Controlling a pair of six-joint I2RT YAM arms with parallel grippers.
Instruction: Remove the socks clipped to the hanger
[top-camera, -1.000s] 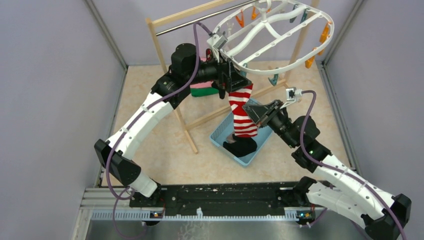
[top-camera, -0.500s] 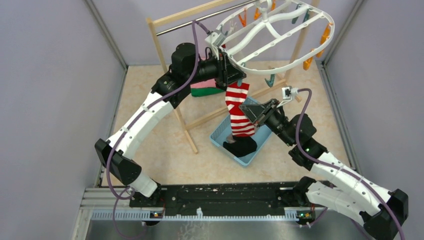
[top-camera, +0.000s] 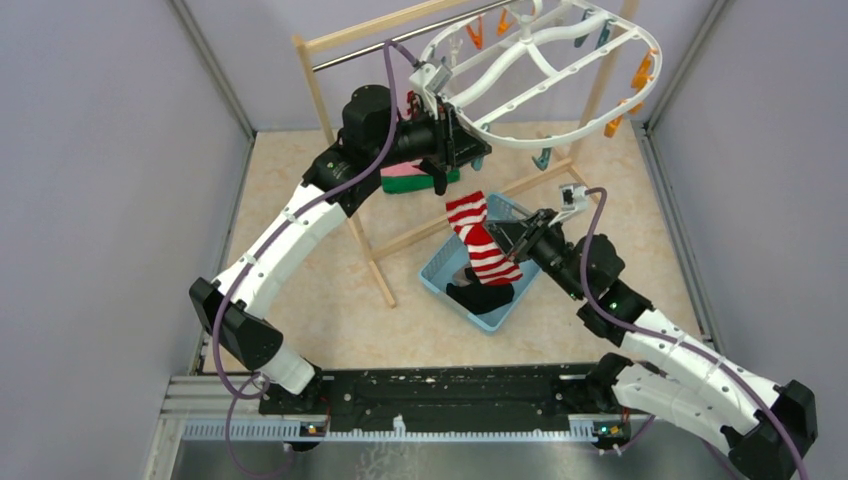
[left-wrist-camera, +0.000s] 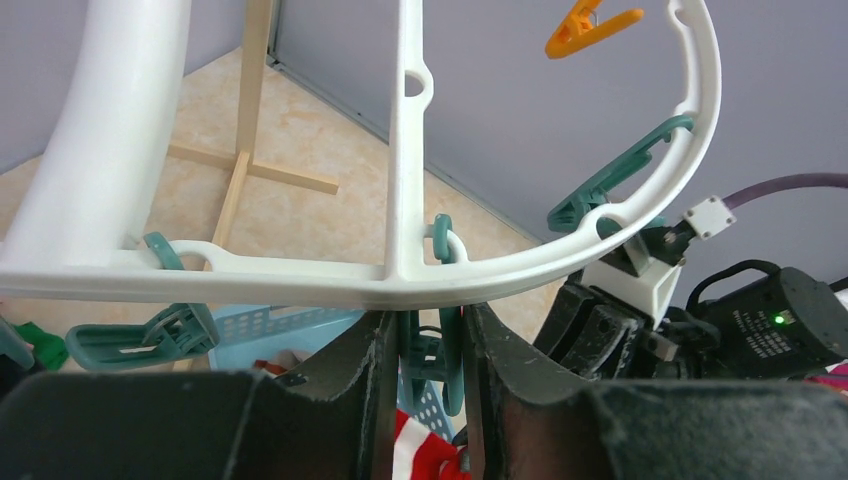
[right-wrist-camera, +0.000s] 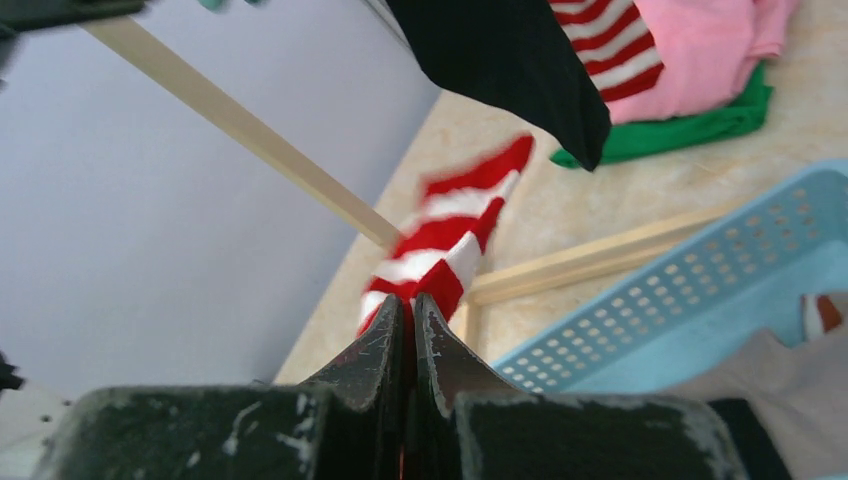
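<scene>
While left gripper (top-camera: 465, 152) squeezes a clip (left-wrist-camera: 441, 352), right gripper (right-wrist-camera: 410, 312) pinches the sock (top-camera: 482, 243) (striped).

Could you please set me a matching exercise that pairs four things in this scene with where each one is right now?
Things:
1. striped sock
2. black sock
3. left hand
4. pink and green cloths

Places:
A. on the floor by the wooden rack
B. pinched in the right hand
C. lying in the blue basket
D. around a teal clip under the rim of the hanger

Pairs: 1-B, 2-C, 3-D, 4-A
</scene>
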